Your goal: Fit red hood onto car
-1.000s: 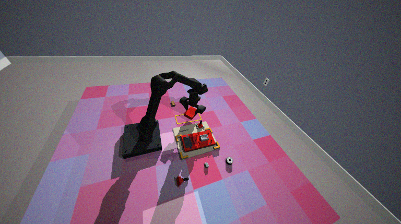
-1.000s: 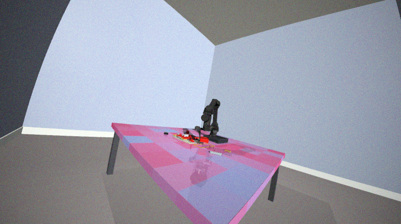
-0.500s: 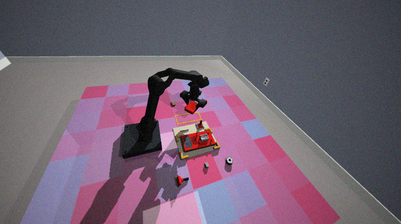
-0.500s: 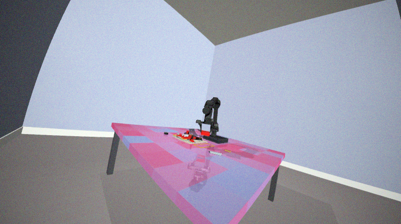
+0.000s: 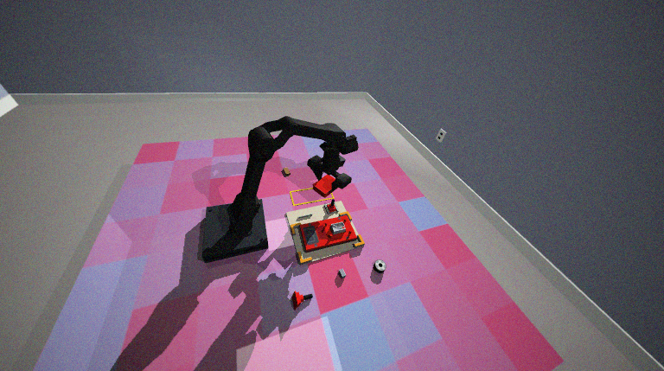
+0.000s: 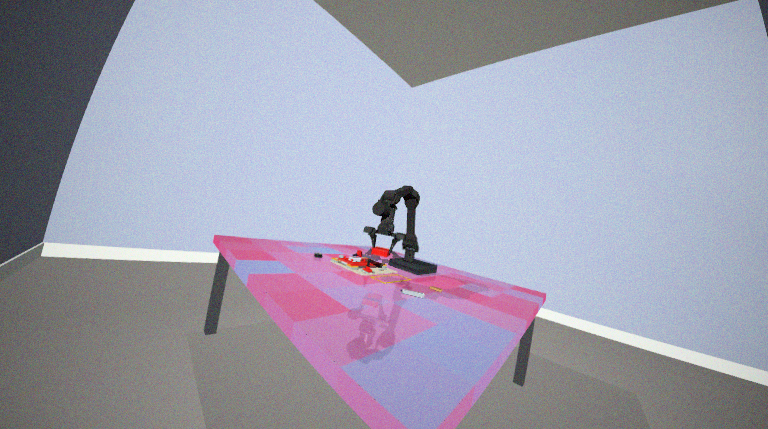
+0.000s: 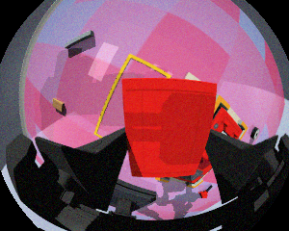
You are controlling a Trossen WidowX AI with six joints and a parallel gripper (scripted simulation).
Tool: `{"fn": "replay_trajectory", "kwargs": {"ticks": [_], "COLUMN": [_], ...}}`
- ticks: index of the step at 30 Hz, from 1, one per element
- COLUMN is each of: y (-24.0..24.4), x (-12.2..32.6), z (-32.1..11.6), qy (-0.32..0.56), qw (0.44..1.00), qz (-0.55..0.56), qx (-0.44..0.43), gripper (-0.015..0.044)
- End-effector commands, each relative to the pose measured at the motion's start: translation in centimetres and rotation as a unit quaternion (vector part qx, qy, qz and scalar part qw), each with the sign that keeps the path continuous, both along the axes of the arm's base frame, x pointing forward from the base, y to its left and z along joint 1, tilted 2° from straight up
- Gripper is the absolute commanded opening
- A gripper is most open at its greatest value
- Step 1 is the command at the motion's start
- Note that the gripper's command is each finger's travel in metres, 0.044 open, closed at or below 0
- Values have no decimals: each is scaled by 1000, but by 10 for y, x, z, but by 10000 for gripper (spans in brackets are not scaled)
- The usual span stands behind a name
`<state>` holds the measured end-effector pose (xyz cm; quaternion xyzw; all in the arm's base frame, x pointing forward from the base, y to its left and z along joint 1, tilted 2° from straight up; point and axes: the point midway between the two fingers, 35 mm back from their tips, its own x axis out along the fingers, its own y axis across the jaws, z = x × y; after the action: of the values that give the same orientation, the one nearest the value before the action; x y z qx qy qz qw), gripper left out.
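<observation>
The red hood [image 5: 323,186] [image 6: 380,251] [image 7: 183,111] is held up above the table, with its flat roof facing the wrist camera. My gripper [image 5: 328,179] [image 6: 383,249] [image 7: 168,133] is shut on the hood, one finger on each side. The red chassis [image 5: 323,242] [image 7: 223,121] sits in the cream jig [image 5: 292,217] with orange corners, on the near side of the hood in the top view. The grey engine block [image 5: 337,227] stands on its deck. The pegs are too small to make out clearly. In the wrist view the hood hides part of the chassis; its corner holes are not visible.
A yellow outline [image 5: 291,198] [image 7: 130,56] lies beside the jig. A red piece with a black stem [image 5: 331,207] stands at the jig's edge. A wheel [image 5: 379,265], a grey block [image 5: 341,273], a red cone [image 5: 296,299], a tan block [image 5: 286,171] and a pale bar [image 6: 412,293] lie around.
</observation>
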<state>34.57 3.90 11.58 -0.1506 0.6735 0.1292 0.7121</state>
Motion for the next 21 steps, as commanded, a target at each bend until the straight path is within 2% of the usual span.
{"fn": "replay_trajectory", "kwargs": {"ticks": [1,21], "y": [-18,-127], "x": [2,-5], "z": [1,4], "qy": [1,-3], "qw": [999,978], "qz": [-33,-210], "qx": [3,8], "gripper": [0,0]}}
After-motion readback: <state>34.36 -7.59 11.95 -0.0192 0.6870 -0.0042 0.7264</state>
